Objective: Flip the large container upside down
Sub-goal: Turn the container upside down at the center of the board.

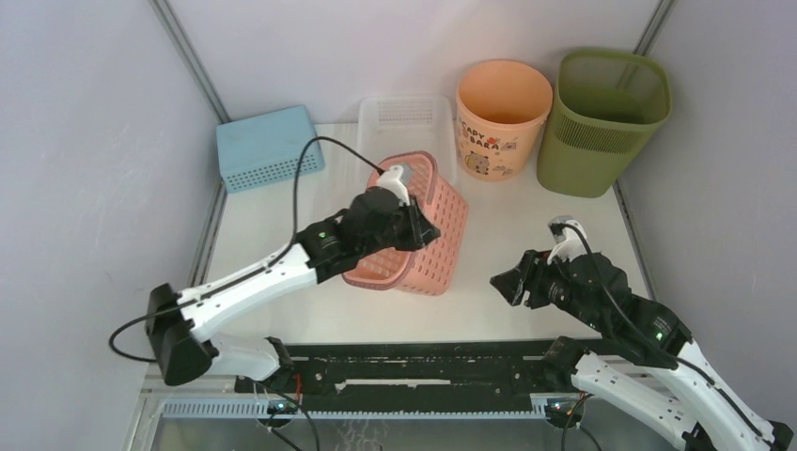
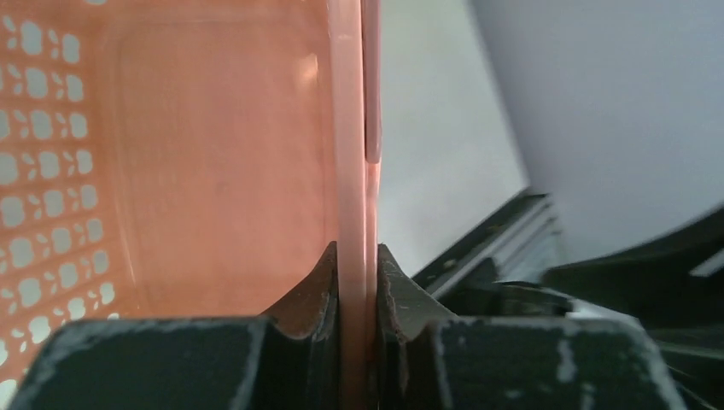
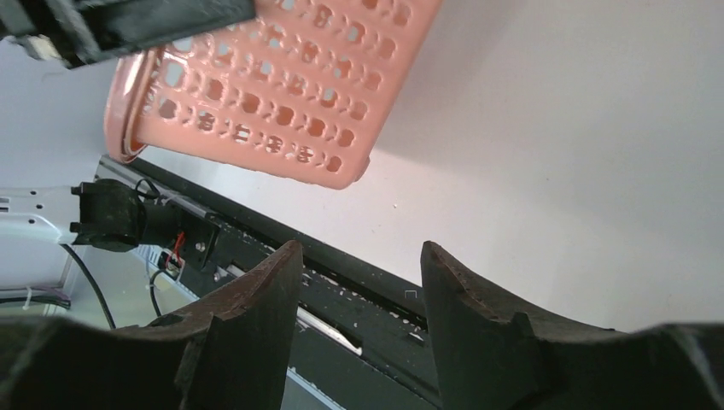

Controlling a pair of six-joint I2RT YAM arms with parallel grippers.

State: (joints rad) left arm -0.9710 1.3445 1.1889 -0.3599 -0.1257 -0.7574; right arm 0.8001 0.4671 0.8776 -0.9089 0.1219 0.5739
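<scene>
White desk (image 1: pixel 507 207) between grey walls. The left hand (image 2: pixel 357 273) is clenched on the rim of a tilted pink basket (image 1: pixel 442 221). The right hand (image 1: pixel 512 282) is released, grasping nothing. The green bin (image 1: pixel 601 141) stands upright at the far right corner, just beside a peach bucket (image 1: pixel 498 122).

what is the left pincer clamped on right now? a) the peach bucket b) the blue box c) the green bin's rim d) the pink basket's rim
d: the left wrist view shows the left pincer closed on the thin rim of the pink basket, while the green bin stands apart at the table's far right corner.
</scene>
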